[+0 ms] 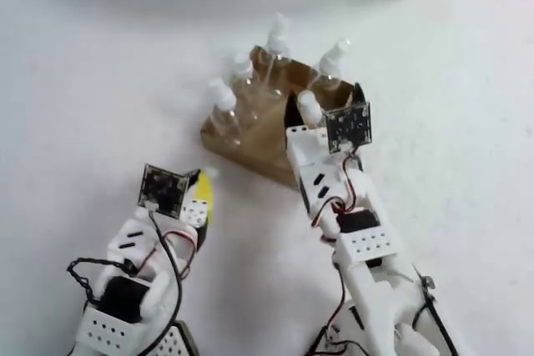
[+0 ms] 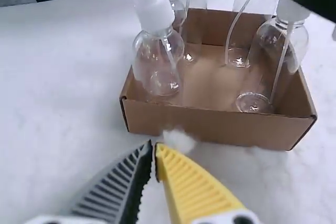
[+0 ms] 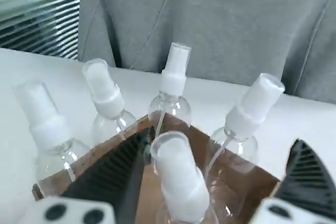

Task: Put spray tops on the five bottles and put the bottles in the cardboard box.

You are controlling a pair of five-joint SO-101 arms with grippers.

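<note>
The cardboard box (image 1: 250, 152) sits mid-table with several clear bottles in it, each wearing a white spray top. My right gripper (image 1: 325, 102) hangs open over the box's near right corner. Its black fingers straddle one bottle (image 3: 178, 182), which stands close to one finger (image 3: 118, 171), and the other bottles stand behind it. My left gripper (image 1: 203, 188) rests low on the table just short of the box's near left wall (image 2: 210, 124). Its grey and yellow fingers are shut with nothing between them (image 2: 153, 149). The nearest bottle (image 2: 157, 61) stands in the box corner ahead of it.
A small white tuft (image 2: 178, 140) lies on the table (image 1: 100, 81) between my left gripper and the box. Open white tabletop surrounds the box. Grey upholstered seating (image 3: 236, 19) runs along the table's far edge.
</note>
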